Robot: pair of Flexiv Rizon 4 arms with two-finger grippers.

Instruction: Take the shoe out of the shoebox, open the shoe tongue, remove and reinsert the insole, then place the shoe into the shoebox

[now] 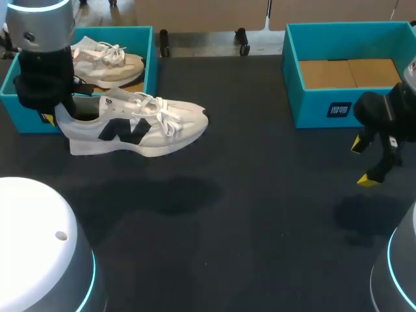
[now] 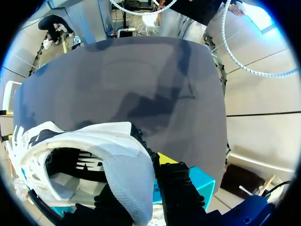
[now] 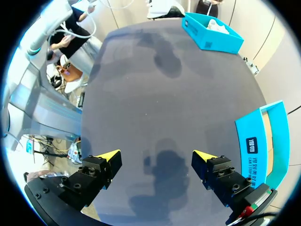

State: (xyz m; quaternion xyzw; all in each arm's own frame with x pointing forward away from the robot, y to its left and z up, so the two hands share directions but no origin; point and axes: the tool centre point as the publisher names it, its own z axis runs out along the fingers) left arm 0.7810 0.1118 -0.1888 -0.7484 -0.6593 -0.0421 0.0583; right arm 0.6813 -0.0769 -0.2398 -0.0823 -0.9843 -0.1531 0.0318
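Observation:
A white shoe (image 1: 140,127) with a dark logo hangs above the black table, just right of the left teal shoebox (image 1: 148,65); its shadow lies on the table below. My left gripper (image 1: 55,116) is shut on the shoe's heel. In the left wrist view the heel collar (image 2: 127,174) sits between that gripper's (image 2: 141,181) fingers, and the shoe's opening faces the camera. A second pale shoe (image 1: 107,62) lies inside the left box. My right gripper (image 1: 367,162) hovers open and empty at the table's right, seen also in its own view (image 3: 157,155).
A second teal shoebox (image 1: 325,107) with a cardboard floor stands at the back right, beside my right gripper (image 3: 263,141). The left box (image 3: 214,33) shows far across the table in the right wrist view. Black table (image 1: 260,214) spreads between the arms.

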